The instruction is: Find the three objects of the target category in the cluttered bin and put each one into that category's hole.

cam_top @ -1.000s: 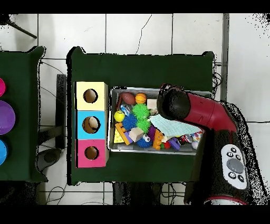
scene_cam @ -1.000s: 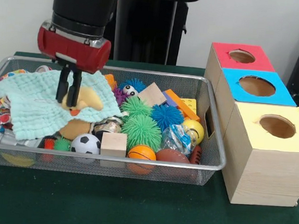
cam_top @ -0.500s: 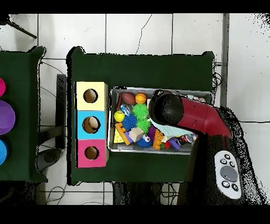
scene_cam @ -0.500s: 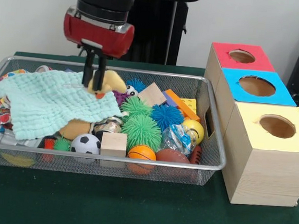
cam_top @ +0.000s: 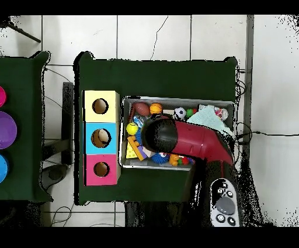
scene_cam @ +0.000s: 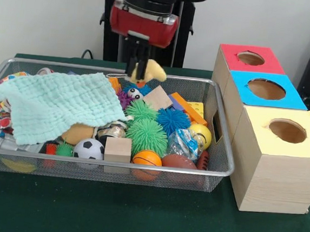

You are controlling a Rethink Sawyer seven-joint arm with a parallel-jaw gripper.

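Gripper (scene_cam: 139, 71): closed on a yellow plush toy (scene_cam: 151, 70), held over the contents of the wire mesh bin (scene_cam: 215, 173), near its middle; a patch of orange shows at the toy's lower edge. Bin: stands on the green-covered desk (scene_cam: 135, 217), crowded. Contents, front view: mint muslin cloth (scene_cam: 52, 107) draped over the left half; spiky green balls (scene_cam: 145, 134) and a spiky blue ball (scene_cam: 172, 120) at centre; wooden cube (scene_cam: 118, 148), small soccer ball (scene_cam: 88, 149), mini basketball (scene_cam: 147, 160) and brown mini football (scene_cam: 179, 162) along the near wall; yellow ball (scene_cam: 201, 133) towards the right wall. Sorting boxes: three in a row just beside the bin's right end, each with a round hole on top, namely red-topped box (scene_cam: 250, 59), blue-topped box (scene_cam: 266, 89), yellow-topped box (scene_cam: 286, 132). Overhead view: the red arm (cam_top: 193, 140) covers the bin's middle.
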